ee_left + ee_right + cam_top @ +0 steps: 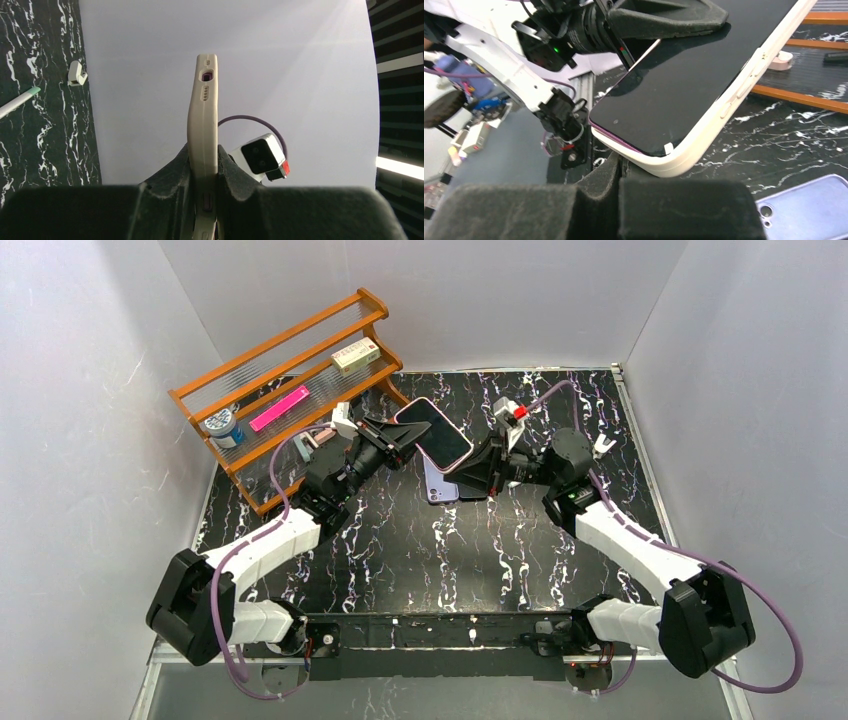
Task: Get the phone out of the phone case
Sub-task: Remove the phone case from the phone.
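A phone with a dark screen sits in a cream case and is held tilted above the table. My left gripper is shut on its upper left end. In the left wrist view, the case stands edge-on between my fingers. My right gripper is at the phone's lower right corner. In the right wrist view, my right gripper has its fingers pressed together just under the case's corner. The phone's purple edge shows there, lifted slightly out of the case. The screen faces up.
A purple phone lies camera side up on the black marble table under the held phone, and shows in the right wrist view. A wooden rack at back left holds a pink bar, a box and a roll. A white hook lies at right.
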{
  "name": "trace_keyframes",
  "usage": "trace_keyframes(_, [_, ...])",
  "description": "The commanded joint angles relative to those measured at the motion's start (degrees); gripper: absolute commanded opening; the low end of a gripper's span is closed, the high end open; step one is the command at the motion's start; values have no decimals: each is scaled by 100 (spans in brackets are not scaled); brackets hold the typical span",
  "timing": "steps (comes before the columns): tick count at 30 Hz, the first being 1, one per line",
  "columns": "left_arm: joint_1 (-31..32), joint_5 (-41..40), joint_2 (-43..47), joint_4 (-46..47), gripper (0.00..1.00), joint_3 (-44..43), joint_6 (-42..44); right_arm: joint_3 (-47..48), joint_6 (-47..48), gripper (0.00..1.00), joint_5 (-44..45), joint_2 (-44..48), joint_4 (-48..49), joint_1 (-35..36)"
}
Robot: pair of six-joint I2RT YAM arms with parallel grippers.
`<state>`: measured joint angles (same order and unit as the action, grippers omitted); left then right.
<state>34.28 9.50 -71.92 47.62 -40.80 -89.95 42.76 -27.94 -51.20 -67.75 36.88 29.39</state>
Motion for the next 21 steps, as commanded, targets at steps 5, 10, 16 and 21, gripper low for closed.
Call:
trace_keyframes(5, [43, 654, 176, -92, 0, -224, 719, 495, 1076, 4, 222, 17, -1035, -83])
trace_keyframes(10, [-479, 1225, 242, -187, 0, -272, 1393, 183, 1063, 25, -115, 425, -1802, -331])
trace_keyframes(16, [-789, 2381, -31, -238, 0, -710, 2264, 214, 1352, 59, -361, 810, -2804, -409])
trace_keyframes(21, [-796, 3217, -289, -305, 0, -1109, 2744, 377, 1773, 71, -345, 903, -3327, -414])
